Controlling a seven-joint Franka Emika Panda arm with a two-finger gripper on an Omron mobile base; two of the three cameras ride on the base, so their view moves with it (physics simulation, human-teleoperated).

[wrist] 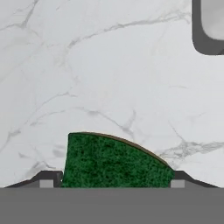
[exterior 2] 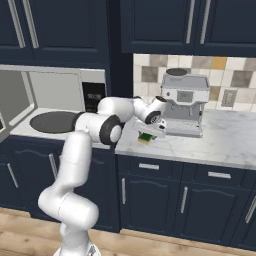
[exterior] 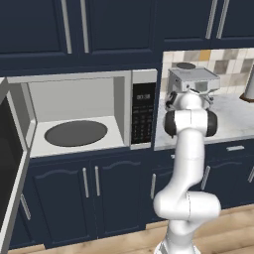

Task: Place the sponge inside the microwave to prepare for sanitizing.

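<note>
Left base view: the microwave (exterior: 84,114) is seen with its door swung wide, the dark turntable (exterior: 75,133) bared, presumably so the load can be received. The arm is reached over the marble counter (exterior: 233,116) towards the espresso machine (exterior: 192,79).

Right base view: the gripper (exterior 2: 146,134) is lowered onto the sponge (exterior 2: 145,137), lying on the counter just before the machine.

Hand view: the green scouring top is framed between both fingertips (wrist: 49,179), each set against a side; the sponge is judged clasped, ready for lifting.
</note>
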